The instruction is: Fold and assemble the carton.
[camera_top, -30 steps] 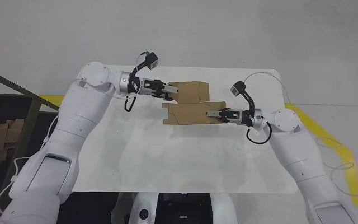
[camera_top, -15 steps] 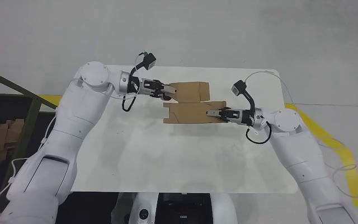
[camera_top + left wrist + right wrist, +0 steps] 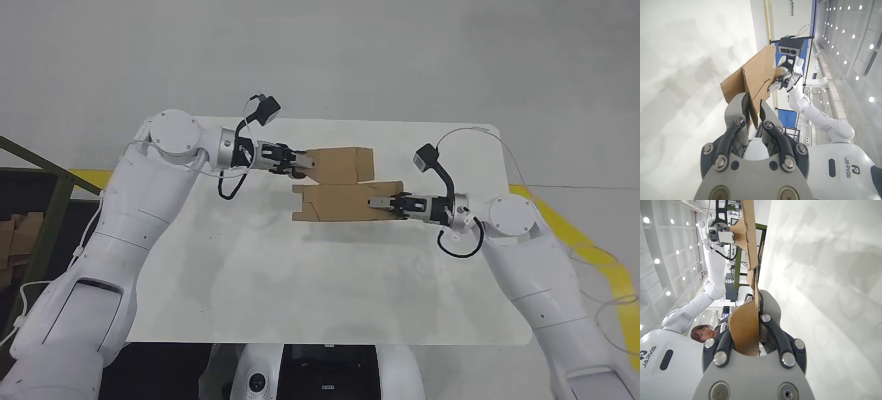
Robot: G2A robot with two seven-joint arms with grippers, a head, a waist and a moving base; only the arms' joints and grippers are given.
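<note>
A flat brown cardboard carton (image 3: pixel 340 180) hangs over the far middle of the white table (image 3: pixel 300 290), partly unfolded, with one panel stepped behind the other. My left gripper (image 3: pixel 300 160) is closing on the edge of its far panel; in the left wrist view the cardboard (image 3: pixel 755 75) sits between the fingers (image 3: pixel 745 106). My right gripper (image 3: pixel 378 203) is shut on the opposite end flap. In the right wrist view the carton (image 3: pixel 745 328) covers one finger, and the gripper (image 3: pixel 756 300) pinches it edge-on. Each wrist view shows the other gripper (image 3: pixel 775 85) (image 3: pixel 726 237) on the far end.
The table's near half is bare white surface. A dark green rail (image 3: pixel 40 200) runs beside the table's left edge, and a yellow floor line (image 3: pixel 560 220) passes at the right.
The left arm has shifted slightly at the shoulder and wrist. The carton and the right gripper have barely moved.
</note>
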